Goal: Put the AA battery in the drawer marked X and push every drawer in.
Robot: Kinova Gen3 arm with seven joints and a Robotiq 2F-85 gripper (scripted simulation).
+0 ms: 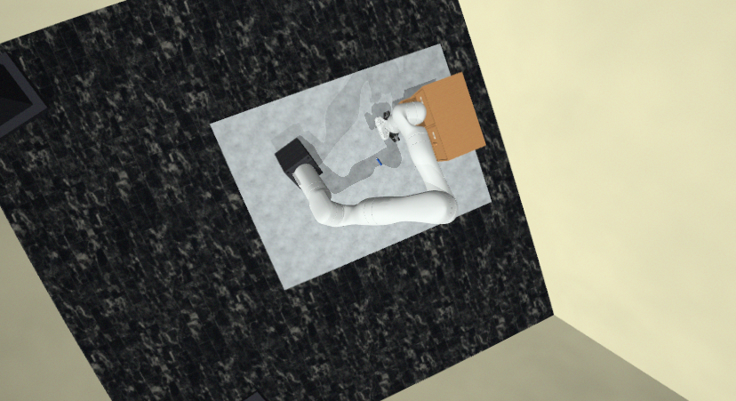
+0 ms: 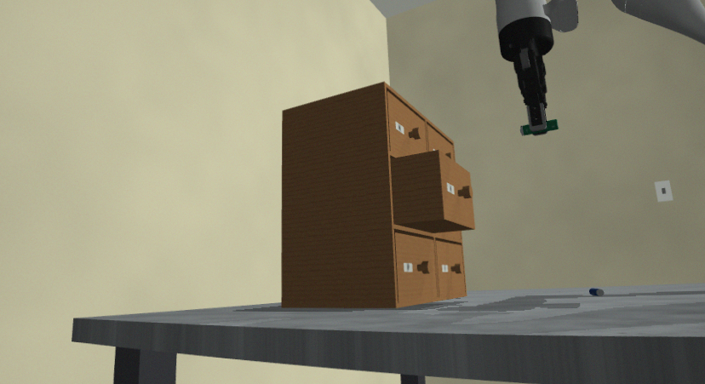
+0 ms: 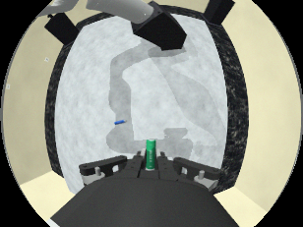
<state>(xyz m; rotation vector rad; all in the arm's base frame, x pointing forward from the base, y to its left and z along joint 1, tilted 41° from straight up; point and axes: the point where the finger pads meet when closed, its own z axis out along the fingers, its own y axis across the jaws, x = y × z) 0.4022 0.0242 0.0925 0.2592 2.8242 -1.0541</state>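
High over the table [image 1: 268, 212] [image 2: 345, 352] [image 3: 89, 92], gripper [image 1: 390, 125] [image 2: 537, 127] [image 3: 151, 154] is clamped on the green AA battery [image 2: 553, 125] [image 3: 151, 152], out in front of the wooden chest [image 1: 458, 115] [image 2: 335, 194]. Middle-row drawer [image 2: 455, 197] sticks out (label too small to read). Blue cylinder [image 1: 379, 161] [image 2: 595, 292] [image 3: 120, 122] lies on the tabletop. Farther off: black robot mount [image 1: 295, 154] [image 3: 159, 28], arm attached.
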